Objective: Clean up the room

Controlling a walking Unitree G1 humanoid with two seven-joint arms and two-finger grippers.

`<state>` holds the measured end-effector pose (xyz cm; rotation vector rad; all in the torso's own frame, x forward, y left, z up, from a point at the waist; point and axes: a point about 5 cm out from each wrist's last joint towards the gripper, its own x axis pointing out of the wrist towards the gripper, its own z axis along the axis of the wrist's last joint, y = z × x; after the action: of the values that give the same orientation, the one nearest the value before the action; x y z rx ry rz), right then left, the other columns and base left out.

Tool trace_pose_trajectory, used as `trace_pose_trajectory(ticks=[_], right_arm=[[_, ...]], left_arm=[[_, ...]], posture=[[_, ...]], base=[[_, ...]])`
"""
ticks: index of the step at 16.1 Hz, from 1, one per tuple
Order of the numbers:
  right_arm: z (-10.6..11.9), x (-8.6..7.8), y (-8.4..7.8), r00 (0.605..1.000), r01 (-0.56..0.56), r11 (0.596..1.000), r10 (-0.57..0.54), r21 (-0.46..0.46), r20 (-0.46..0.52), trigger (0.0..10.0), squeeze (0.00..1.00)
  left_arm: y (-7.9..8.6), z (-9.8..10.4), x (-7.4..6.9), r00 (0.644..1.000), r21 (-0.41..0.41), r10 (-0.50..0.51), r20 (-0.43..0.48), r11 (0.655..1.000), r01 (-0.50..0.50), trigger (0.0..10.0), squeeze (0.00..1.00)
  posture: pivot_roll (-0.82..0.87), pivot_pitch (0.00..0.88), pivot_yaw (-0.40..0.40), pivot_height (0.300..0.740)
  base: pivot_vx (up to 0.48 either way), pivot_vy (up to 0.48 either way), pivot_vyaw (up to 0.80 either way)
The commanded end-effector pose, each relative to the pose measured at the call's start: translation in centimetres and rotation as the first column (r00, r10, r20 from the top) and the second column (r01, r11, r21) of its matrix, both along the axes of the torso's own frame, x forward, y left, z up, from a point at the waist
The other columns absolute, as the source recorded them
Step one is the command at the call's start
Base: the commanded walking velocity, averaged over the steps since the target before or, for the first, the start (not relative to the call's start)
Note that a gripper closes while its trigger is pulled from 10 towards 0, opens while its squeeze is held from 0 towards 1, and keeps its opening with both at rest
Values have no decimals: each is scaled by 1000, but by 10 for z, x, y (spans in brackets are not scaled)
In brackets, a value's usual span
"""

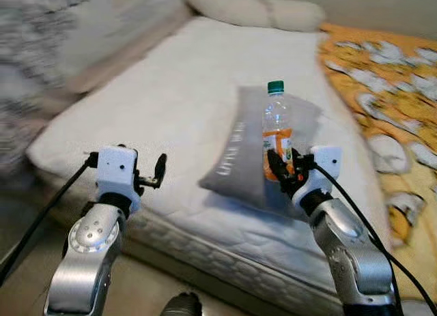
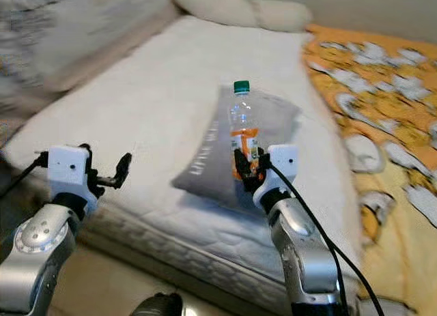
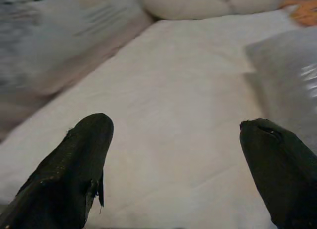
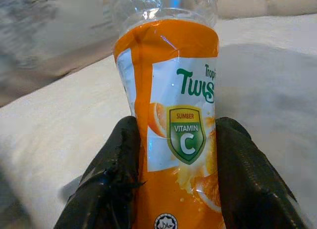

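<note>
Two black fingers of the right gripper are clenched on the lower part of a clear plastic bottle, one on each side of its orange label, which carries a green shield marked "Vitamin C" in the right wrist view. The bottle stands upright with its green cap at the top, and its clear upper part rises well above the fingertips. It is held over a grey pillow that lies on the white mattress of the bed; whether the base of the bottle touches the pillow cannot be told. The left gripper hovers near the front edge of the mattress, well apart from the bottle, its fingers spread wide and released with only bare mattress between them. A cream bolster lies at the head of the bed, and an orange patterned blanket covers its right side.
</note>
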<state>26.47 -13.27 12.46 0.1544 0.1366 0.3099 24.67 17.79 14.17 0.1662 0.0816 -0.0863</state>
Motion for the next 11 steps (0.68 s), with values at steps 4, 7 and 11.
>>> trace_pose_trajectory(ticks=[4,7,11], right_arm=[[-6,-9,5,997,-43,999,44,13,-71,10000,0],[-15,-15,12,988,-90,996,92,15,-128,10000,0],[-19,-17,16,981,-118,993,120,22,-152,10000,0]], left_arm=[[-4,1,-1,999,15,-25,30,1000,24,10000,0],[-7,1,-3,999,3,-34,33,999,33,10000,0],[-9,1,-4,998,-4,-43,34,999,43,10000,0]], posture=[[-53,0,16,740],[-43,0,12,740],[-38,0,9,740]], base=[[0,0,800],[0,0,800],[194,0,800]])
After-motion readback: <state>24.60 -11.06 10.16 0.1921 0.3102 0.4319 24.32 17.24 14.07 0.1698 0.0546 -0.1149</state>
